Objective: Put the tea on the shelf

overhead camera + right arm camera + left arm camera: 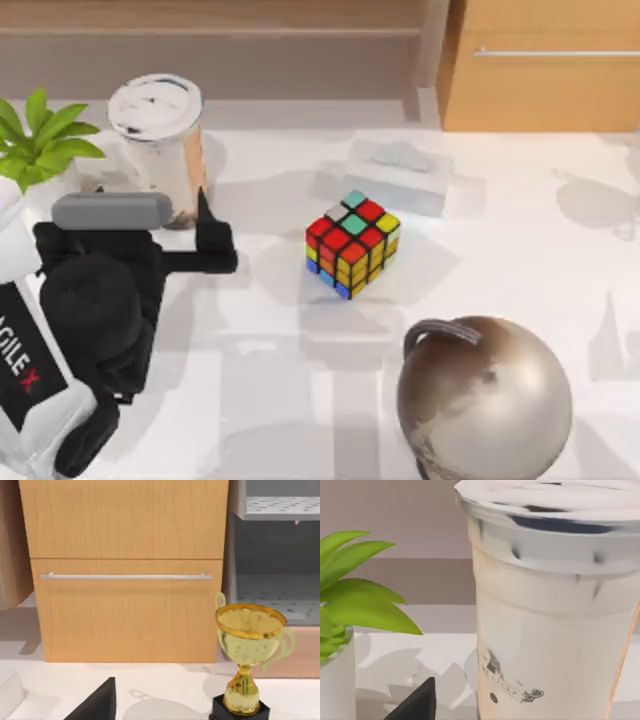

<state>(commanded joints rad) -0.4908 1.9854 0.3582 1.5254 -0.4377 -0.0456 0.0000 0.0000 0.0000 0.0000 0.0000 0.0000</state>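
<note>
The tea [157,140] is a tall clear cup of milky beige drink with a round white lid, standing at the table's back left. It looms close in the left wrist view as the tea [550,630]. My left gripper [170,213] is open at the cup's base. One black finger [207,222] stands just right of the cup, and the other is hidden under the grey wrist camera. A gap separates that finger [417,705] from the cup wall. The shelf [200,15] is a long light-brown board along the back with a shadowed recess beneath. My right gripper is parked; one of its fingers [95,705] points at a cabinet.
A potted plant [40,140] stands just left of the tea. A Rubik's cube [352,243] and a tissue box [400,175] sit mid-table, with a globe [485,400] at front right. An orange-brown cabinet [540,70] is at back right, and a gold trophy [247,655] stands near it.
</note>
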